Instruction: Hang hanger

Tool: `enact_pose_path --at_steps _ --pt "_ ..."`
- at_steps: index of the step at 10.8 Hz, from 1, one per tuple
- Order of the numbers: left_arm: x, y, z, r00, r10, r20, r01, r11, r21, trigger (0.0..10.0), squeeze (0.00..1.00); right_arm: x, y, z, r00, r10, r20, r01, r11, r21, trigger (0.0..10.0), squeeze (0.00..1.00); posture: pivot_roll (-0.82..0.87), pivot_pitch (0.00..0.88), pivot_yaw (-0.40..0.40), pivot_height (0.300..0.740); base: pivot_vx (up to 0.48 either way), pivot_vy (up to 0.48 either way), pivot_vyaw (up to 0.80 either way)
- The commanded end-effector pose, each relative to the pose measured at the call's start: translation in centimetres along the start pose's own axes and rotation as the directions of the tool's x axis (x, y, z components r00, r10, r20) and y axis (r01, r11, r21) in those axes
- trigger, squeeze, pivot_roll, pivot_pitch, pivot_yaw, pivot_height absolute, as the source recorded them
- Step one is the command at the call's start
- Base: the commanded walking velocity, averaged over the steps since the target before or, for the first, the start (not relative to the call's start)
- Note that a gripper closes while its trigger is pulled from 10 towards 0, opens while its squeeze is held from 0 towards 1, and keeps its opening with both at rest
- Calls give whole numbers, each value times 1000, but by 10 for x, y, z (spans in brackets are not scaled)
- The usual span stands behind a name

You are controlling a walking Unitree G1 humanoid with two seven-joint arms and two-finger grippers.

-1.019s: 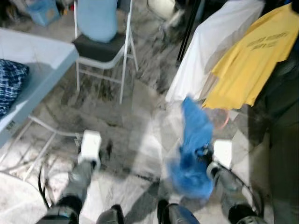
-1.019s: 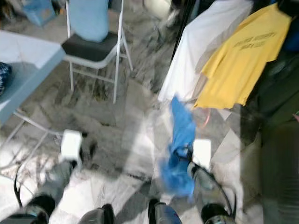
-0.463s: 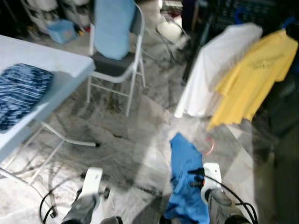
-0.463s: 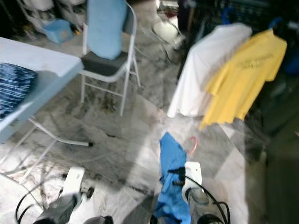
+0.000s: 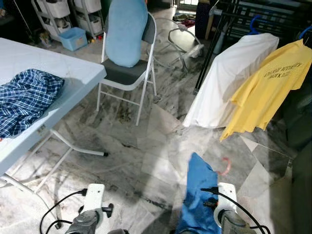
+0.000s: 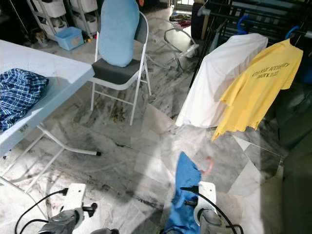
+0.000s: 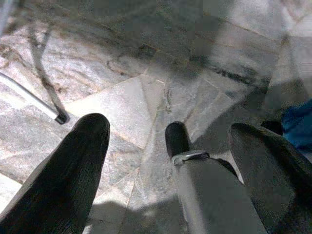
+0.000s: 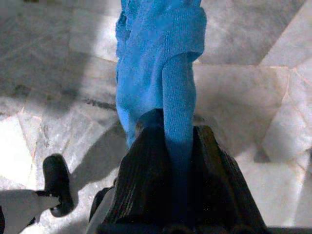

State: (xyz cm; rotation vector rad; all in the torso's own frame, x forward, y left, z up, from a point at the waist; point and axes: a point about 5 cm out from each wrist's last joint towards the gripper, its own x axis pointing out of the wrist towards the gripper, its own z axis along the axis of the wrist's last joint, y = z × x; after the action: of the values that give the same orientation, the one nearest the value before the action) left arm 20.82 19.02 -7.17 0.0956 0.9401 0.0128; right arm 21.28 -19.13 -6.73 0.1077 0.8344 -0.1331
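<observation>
A blue garment (image 5: 197,192) on a pink hanger, whose hook (image 5: 224,165) sticks out beside it, hangs low in front of me over the marble floor. My right gripper (image 8: 178,163) is shut on a fold of the blue garment (image 8: 156,58), with the cloth pinched between both black fingers (image 8: 146,170). My left gripper (image 7: 170,161) hangs open above the floor, holding nothing. A black clothes rack (image 6: 229,17) stands ahead to the right, carrying a white garment (image 6: 219,80) and a yellow T-shirt (image 6: 256,85) on blue hangers.
A white folding table (image 5: 63,73) with a plaid shirt (image 5: 24,100) stands on the left, its legs reaching into the floor space. A folding chair (image 5: 126,73) with a light blue cushion is behind it. Shelving and a blue bin (image 5: 73,38) stand at the back left.
The whole view has shifted and sharpened, so the camera has moved. Both wrists now sit lower in the picture. The blue garment stays in my right gripper.
</observation>
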Motion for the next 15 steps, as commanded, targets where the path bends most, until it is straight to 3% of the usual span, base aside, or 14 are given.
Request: enact_pose_path --at_steps 1,8,11,12,13,15 --pt "0 1 -1 1000 -7 -12 7 1000 16 10000 0 -1 -3 -5 1000 -19 -18 19 999 31 10000 0 -50 51 16 740 0 0 0" --pt "-3 6 -12 996 -74 -48 81 986 149 10000 0 -7 -13 -25 995 -85 -49 90 990 111 10000 0 -117 70 66 740 0 0 0" --pt "-3 8 -9 992 -119 -38 123 981 150 10000 0 -8 -15 -27 995 -90 -48 94 990 101 10000 0 -124 76 65 740 0 0 0" --pt "-3 6 -9 991 -126 -41 131 978 162 10000 0 -8 -15 -27 995 -86 -50 91 991 99 10000 0 -125 78 63 740 0 0 0" --pt "-1 -7 -6 990 -140 -33 144 975 167 10000 0 -8 -14 -26 996 -80 -49 84 993 84 10000 0 -124 80 62 740 0 0 -775" --pt "-1 -9 -5 988 -150 -33 153 974 168 10000 0 -8 -14 -27 996 -79 -52 83 993 84 10000 0 -121 81 59 740 0 0 -769"
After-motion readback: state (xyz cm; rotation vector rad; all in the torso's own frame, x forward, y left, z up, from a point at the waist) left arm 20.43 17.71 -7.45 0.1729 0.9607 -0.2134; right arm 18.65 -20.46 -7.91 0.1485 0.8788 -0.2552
